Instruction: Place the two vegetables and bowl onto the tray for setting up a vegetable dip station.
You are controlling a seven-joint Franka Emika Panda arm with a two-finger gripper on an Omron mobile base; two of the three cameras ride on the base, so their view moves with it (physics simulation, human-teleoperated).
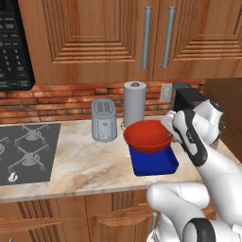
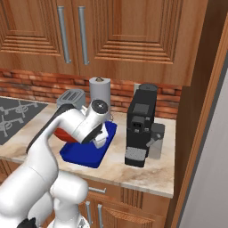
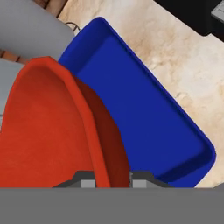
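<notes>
In the left base view, the red bowl point(image 1: 148, 136) hangs in the air just above the blue tray point(image 1: 156, 164), which sits on the worktop point(image 1: 85, 160). The robot's hand is at the bowl's right edge. The bowl looks hard and shiny, so it is likely stiff and a bit slippery. It is wide, nearly as wide as the tray, so the thin rim is the best place to hold it. Held by one side only, it may tip or swing. This view also shows a toaster point(image 1: 104, 120), a tall grey roll point(image 1: 134, 104) and the stove point(image 1: 26, 151) off to the left, the last of which the hand view leaves out.

In the right base view, the arm covers most of the bowl, and just a red bit point(image 2: 62, 133) peeks out on the left. The tray point(image 2: 87, 149) is easy to see under the arm. A black coffee machine point(image 2: 141, 124) stands just to the right of the tray. No carrot or cucumber can be made out here.

In the hand view, the fingers point(image 3: 89, 181) are closed on the bowl's rim point(image 3: 83, 118), one on each side of it. The tray point(image 3: 144, 118) lies below with a bare blue floor. This close look shows the pinch on the rim, which the base views hide.
</notes>
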